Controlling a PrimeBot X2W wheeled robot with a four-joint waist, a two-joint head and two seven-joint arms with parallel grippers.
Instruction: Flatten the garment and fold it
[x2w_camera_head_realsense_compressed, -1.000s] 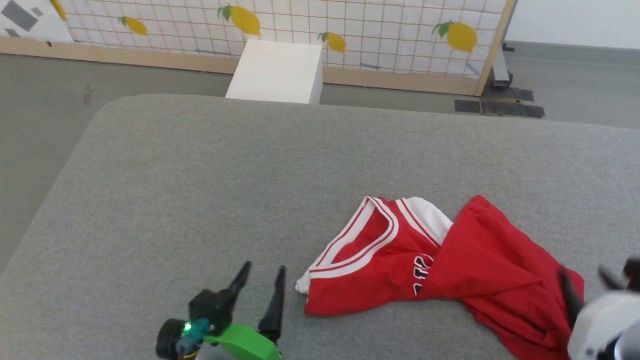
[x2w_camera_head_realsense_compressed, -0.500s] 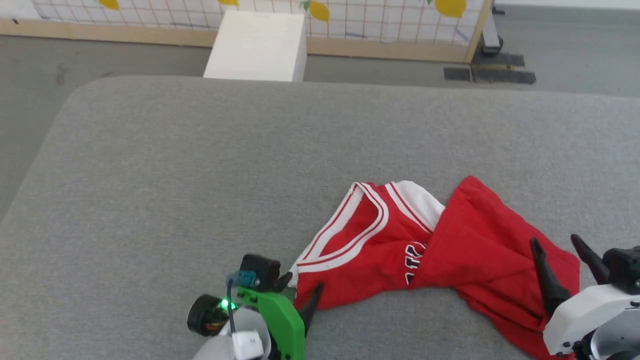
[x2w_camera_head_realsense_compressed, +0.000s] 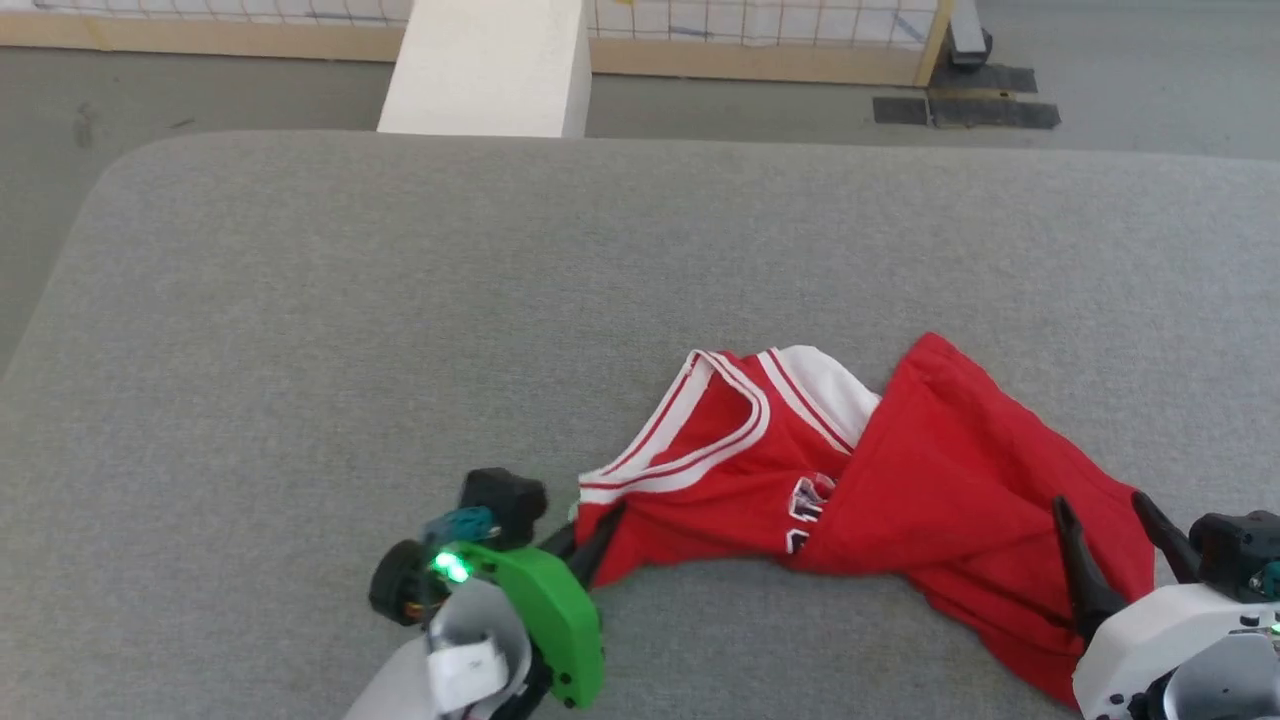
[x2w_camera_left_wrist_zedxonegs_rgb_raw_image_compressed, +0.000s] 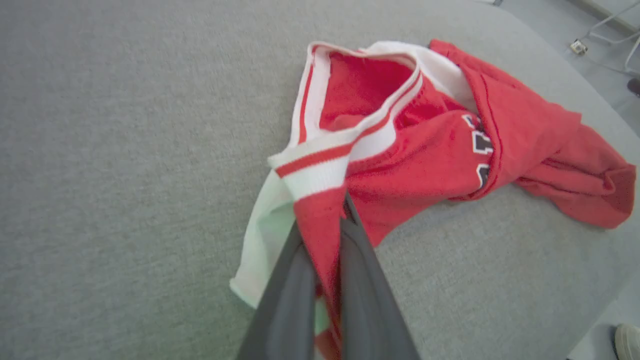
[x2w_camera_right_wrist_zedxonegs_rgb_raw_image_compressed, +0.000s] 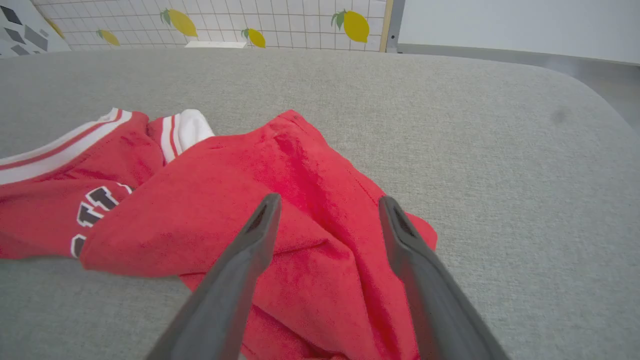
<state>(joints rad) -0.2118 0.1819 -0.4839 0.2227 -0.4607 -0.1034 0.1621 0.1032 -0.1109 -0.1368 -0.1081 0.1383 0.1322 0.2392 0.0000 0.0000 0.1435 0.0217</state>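
One end caught: left gripper (x2w_camera_head_realsense_compressed: 595, 525) pinches the crumpled shirt (x2w_camera_head_realsense_compressed: 880, 480) at its 9 o'clock corner, at 7 o'clock on the grey pad (x2w_camera_head_realsense_compressed: 300, 300); right gripper (x2w_camera_head_realsense_compressed: 1100, 500) gapes empty over the 3 o'clock hem. Best to seize that, then draw apart evenly.

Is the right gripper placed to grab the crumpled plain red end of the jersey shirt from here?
Probably yes: the right gripper is open and straddles that end of the red jersey shirt, with nothing in between.
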